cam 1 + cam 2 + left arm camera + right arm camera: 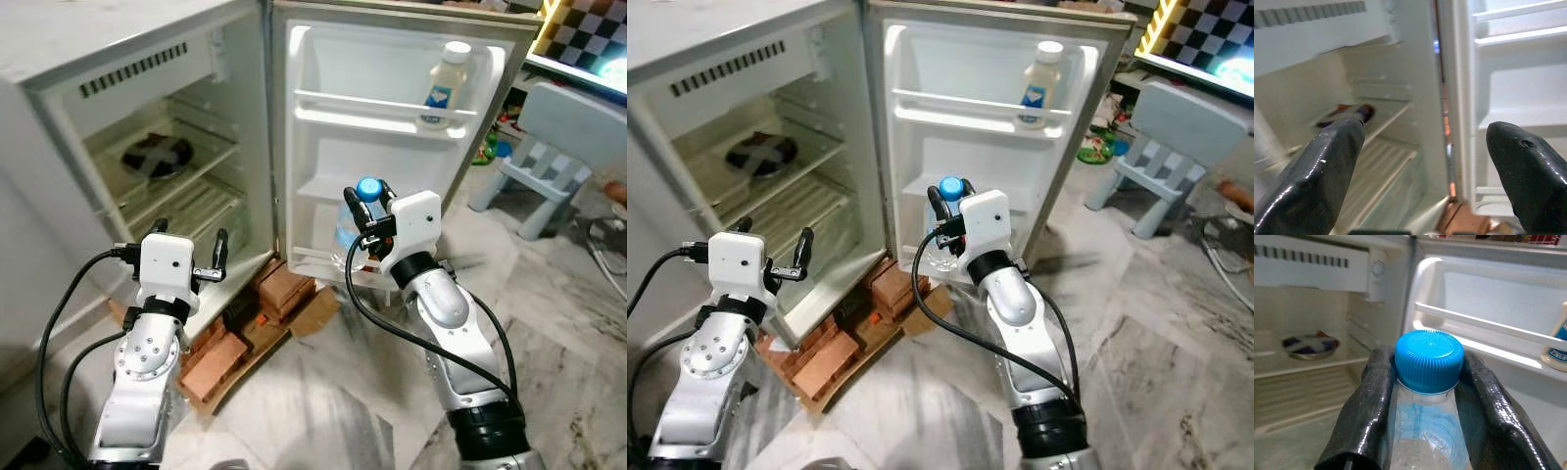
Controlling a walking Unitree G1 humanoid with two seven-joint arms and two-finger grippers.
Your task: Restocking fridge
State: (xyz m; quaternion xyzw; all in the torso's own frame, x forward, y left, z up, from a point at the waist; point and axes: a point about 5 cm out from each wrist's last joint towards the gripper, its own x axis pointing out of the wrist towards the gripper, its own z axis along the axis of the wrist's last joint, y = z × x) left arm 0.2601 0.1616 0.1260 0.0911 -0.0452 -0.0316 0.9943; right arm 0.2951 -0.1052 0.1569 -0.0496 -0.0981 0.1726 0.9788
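Observation:
A small white fridge (245,147) stands open, its door (392,137) swung to the right. My right gripper (368,208) is shut on a clear water bottle (1425,431) with a blue cap (1428,360), held upright in front of the door's lower shelf (323,264). A white bottle (446,83) stands on the door's upper shelf. A dark round dish (157,155) rests on a shelf inside. My left gripper (189,252) hangs open and holds nothing before the fridge's lower compartment.
The fridge rests on red bricks (245,328) and cardboard on a marble floor. A light blue child's chair (558,137) stands to the right, with toys behind it. Black cables run from both arms.

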